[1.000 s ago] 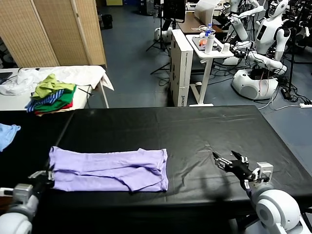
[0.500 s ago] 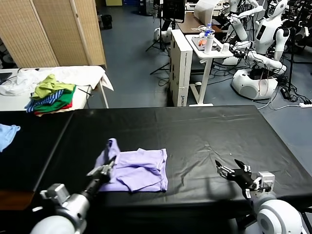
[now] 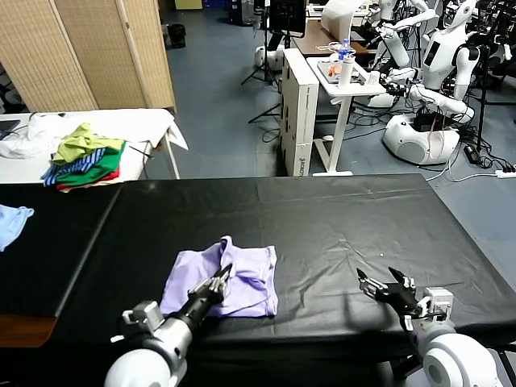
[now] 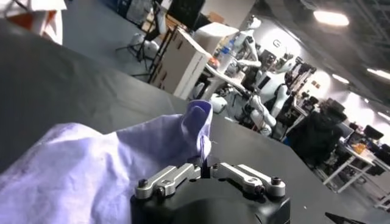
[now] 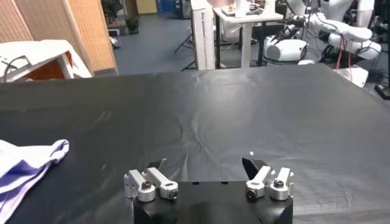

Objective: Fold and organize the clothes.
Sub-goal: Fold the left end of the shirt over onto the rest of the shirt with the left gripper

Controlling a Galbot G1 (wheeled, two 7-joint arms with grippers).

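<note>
The pale lavender T-shirt (image 3: 246, 272) lies on the black table (image 3: 339, 214) near its front edge, doubled over into a short bundle. My left gripper (image 3: 223, 274) is above it, shut on a fold of its fabric that stands up as a peak. In the left wrist view the shirt (image 4: 85, 173) spreads below the gripper (image 4: 205, 169), with cloth pinched between the closed jaws. My right gripper (image 3: 377, 284) is open and empty, low over bare table to the shirt's right. In the right wrist view, that gripper (image 5: 204, 165) is open and a shirt edge (image 5: 27, 167) shows far off.
A green, striped and red heap of garments (image 3: 85, 155) lies on a white table at the back left. A light blue cloth (image 3: 12, 222) lies at the left edge. A white side table (image 3: 347, 81) and other robots (image 3: 443, 56) stand beyond the table.
My left gripper has carried the shirt's left end rightward over the rest, so the long flat shirt is now a short doubled bundle. The right gripper has barely moved.
</note>
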